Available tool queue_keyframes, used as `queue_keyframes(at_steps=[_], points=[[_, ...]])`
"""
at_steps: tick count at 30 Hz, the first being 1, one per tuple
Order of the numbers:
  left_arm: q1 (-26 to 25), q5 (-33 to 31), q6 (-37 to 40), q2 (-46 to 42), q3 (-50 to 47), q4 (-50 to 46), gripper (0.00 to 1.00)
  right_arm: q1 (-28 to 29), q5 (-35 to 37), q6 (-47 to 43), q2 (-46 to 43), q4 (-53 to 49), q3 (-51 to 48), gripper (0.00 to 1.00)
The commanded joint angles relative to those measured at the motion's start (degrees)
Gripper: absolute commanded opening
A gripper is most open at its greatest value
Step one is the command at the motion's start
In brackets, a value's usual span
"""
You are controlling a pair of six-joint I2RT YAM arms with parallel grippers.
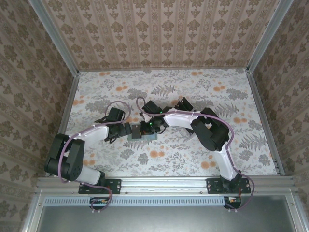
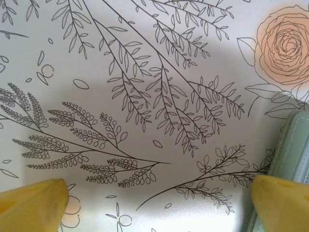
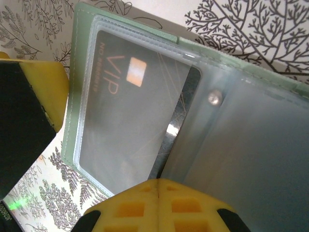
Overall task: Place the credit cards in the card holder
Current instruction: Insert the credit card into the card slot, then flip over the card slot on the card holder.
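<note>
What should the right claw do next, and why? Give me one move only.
Probably let go of the dark rectangular VIP card in its clear sleeve in the open sage-green folding card holder. The card sits mostly under plastic, only a shiny strip of its edge seems uncovered, and the right claw looks closed on that edge.
</note>
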Motion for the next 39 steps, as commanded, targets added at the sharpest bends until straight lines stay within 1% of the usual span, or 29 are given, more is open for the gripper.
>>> queue_keyframes(at_steps=[1, 5, 6, 8, 10, 13, 17, 23, 33, 35, 37, 39], points=[[-0.66, 2.00, 0.30, 1.16, -1.05, 0.97, 1.00, 0.25, -0.55, 0.39, 0.71, -2.35, 1.81, 0.03], [-0.61, 1.29, 0.95, -0.07, -0.12, -0.50, 1.00, -0.29, -0.20, -0.06, -2.66, -2.78, 1.58, 0.05], [-0.55, 1.12, 1.12, -0.63, 0.09, -0.80, 1.00, -0.47, 0.17, -0.14, -3.70, -3.08, 1.48, 0.08], [-0.45, 0.85, 1.48, -1.74, 0.52, -1.51, 1.00, -1.10, 1.57, -1.09, -5.60, -4.53, 1.66, 0.20], [-0.49, 0.72, 1.82, -2.78, 0.86, -2.21, 1.00, -1.87, 3.08, -2.28, -6.61, -6.07, 1.82, 0.29], [-0.52, 0.87, 1.97, -4.11, 1.22, -2.83, 1.00, -3.10, 4.51, -3.77, -6.34, -8.07, 2.39, 0.35], [-0.65, 1.77, 1.93, -5.25, 1.40, -3.44, 1.00, -3.97, 6.17, -5.41, -4.99, -9.65, 3.15, 0.38], [-1.45, 2.19, 1.64, -6.34, 1.63, -4.04, 1.00, -4.17, 9.65, -7.30, -3.81, -10.85, 3.51, 0.38], [-3.51, 2.15, 1.24, -5.64, 2.82, -3.73, 1.00, -4.17, 9.67, -7.61, -1.56, -10.59, 3.03, 0.39], [-3.58, 2.15, 1.29, -5.57, 2.91, -3.42, 1.00, -4.17, 9.76, -7.27, -1.41, -10.23, 2.52, 0.43], [-5.50, 2.38, 1.47, -5.67, 2.67, -2.60, 1.00, -4.17, 9.30, -6.87, -0.97, -9.81, 2.20, 0.48], [-6.27, 2.64, 1.70, -5.85, 2.33, -1.55, 1.00, -4.17, 7.80, -6.11, -0.63, -9.03, 1.78, 0.50]])
